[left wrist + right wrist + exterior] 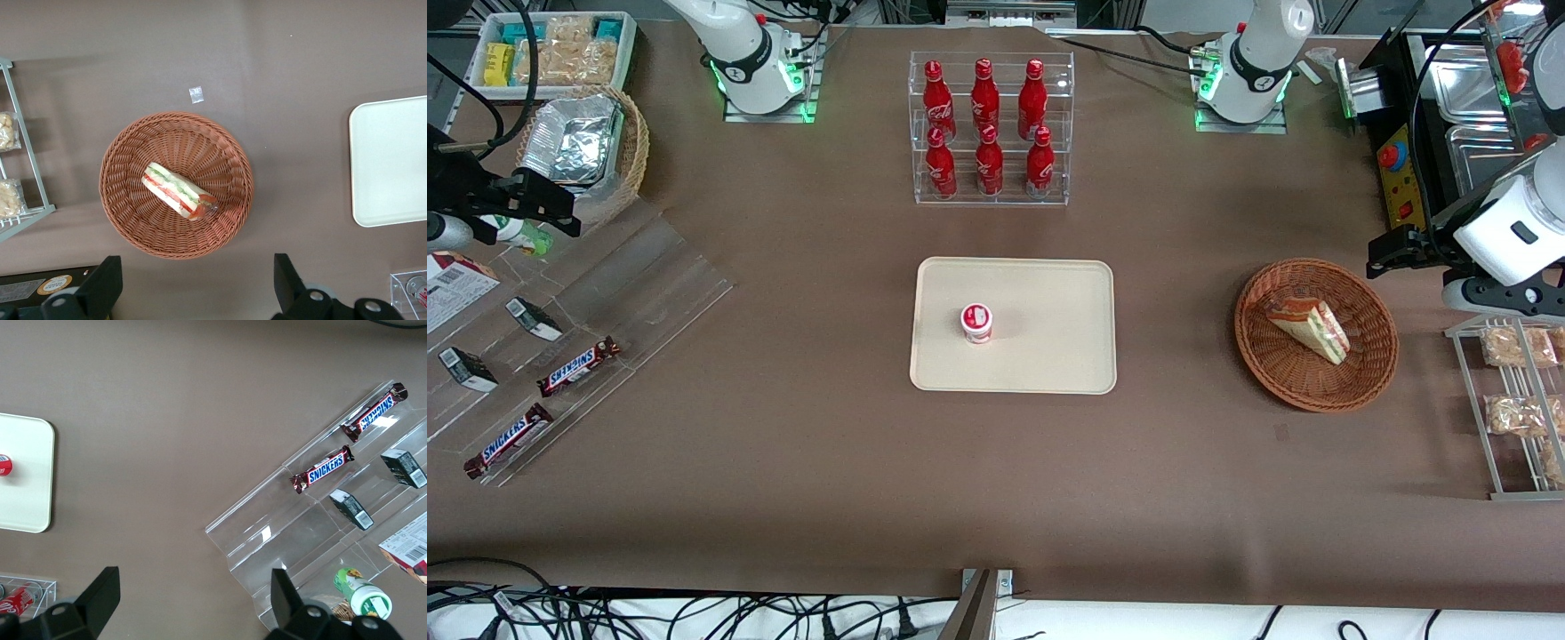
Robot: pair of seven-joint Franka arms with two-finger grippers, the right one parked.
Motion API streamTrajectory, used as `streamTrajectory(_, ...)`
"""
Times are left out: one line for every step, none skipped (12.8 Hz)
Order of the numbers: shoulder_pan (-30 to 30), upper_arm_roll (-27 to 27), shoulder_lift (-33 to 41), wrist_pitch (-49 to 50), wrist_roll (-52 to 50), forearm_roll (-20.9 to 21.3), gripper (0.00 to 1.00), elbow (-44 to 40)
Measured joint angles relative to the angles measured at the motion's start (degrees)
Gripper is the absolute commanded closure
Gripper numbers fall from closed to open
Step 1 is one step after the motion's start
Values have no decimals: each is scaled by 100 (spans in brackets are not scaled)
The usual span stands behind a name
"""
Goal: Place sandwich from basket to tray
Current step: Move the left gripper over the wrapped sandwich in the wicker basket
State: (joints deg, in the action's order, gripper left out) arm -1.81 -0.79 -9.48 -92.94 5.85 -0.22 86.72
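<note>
The sandwich [1309, 326], a white bread wedge with green, pink and red layers, lies in the round reddish-brown wicker basket [1316, 402]. Both show in the left wrist view, the sandwich [177, 191] lying across the middle of the basket [173, 250]. The cream-beige tray [1049, 356] lies at the table's middle with a small red-and-white cup [976, 323] standing on it; one end of the tray [393, 167] shows in the left wrist view. My left gripper [1400, 247] hangs high above the table beside the basket, toward the working arm's end. In the wrist view the gripper [197, 287] is open wide and empty.
A clear rack of red bottles [990, 129] stands farther from the front camera than the tray. A wire rack with snack packets [1516, 409] stands beside the basket. Metal trays [1476, 107] are near the working arm's base. A clear stand with Snickers bars [578, 366] lies toward the parked arm's end.
</note>
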Motion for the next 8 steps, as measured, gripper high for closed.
streamTrajectory(6, -4, -14, 0, 0, 0, 0, 2)
streamTrajectory(11, -14, -26, 0, -1, 0, 0, 6)
streamTrajectory(14, -26, -36, 0, -11, 0, 0, 9)
streamTrajectory(20, -40, -48, 0, -67, 0, 0, 10)
streamTrajectory(26, -54, -64, -5, -198, 0, 0, 10)
streamTrajectory(39, -64, -84, -16, -403, 1, 0, 14)
streamTrajectory(64, -71, -107, -29, -622, 2, 0, 36)
streamTrajectory(95, -72, -134, -51, -837, 2, 0, 90)
